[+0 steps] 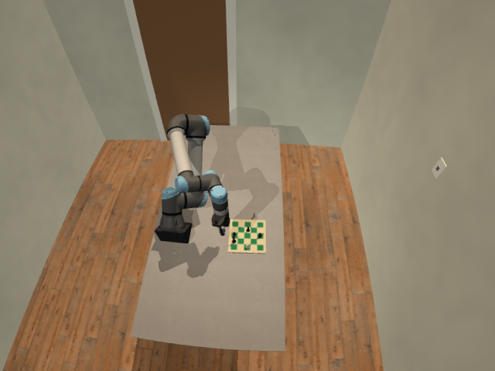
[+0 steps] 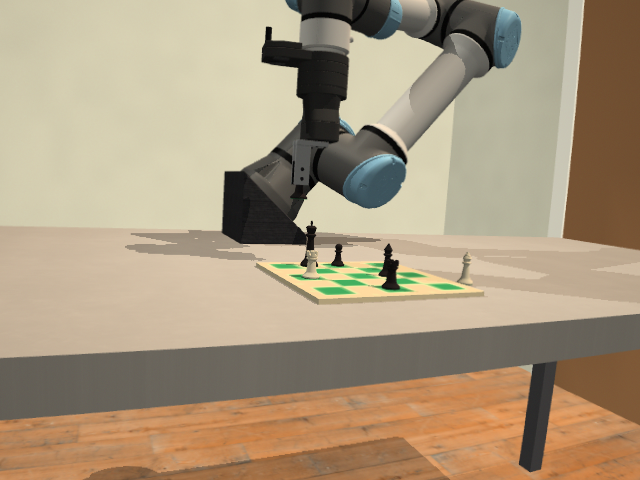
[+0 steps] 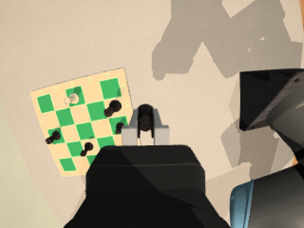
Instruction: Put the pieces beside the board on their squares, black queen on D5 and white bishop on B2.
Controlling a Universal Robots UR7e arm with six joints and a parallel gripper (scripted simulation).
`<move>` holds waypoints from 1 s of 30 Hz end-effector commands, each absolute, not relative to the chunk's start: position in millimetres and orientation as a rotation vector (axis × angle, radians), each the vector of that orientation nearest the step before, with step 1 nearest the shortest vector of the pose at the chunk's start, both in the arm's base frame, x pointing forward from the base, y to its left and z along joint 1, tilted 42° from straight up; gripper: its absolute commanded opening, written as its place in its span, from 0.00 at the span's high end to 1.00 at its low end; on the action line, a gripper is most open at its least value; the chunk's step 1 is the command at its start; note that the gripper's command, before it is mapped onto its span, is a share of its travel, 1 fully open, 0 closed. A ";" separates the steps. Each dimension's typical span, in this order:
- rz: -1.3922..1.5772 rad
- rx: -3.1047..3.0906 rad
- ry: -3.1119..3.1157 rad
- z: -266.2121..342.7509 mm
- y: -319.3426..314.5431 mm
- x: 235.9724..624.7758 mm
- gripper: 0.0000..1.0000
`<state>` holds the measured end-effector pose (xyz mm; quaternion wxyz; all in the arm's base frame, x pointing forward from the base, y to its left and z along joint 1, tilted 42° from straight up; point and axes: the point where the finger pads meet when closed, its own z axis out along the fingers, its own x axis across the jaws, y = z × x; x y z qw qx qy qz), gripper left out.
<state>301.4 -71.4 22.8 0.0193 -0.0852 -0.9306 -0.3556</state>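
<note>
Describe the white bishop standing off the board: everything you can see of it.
The white bishop is a pale cream, matte piece with a round base, a slim waist and a rounded head ending in a small tip. It stands upright on the grey table, just off the board's edge and on no square. Only the table touches it. The tool hangs high near an adjacent side, shut on the black queen.
</note>
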 end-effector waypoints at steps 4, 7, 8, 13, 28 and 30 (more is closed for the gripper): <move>-1.105 -0.264 -2.887 25.8 -73.6 300.9 1.00; -1.105 -0.264 -2.887 25.8 -73.6 300.9 1.00; -1.105 -0.265 -2.887 25.9 -73.6 301.0 1.00; -1.103 -0.275 -2.884 26.6 -73.7 302.9 1.00; -1.036 -0.618 -2.764 57.1 -62.6 373.5 1.00; -1.036 -0.618 -2.764 57.1 -62.6 373.5 1.00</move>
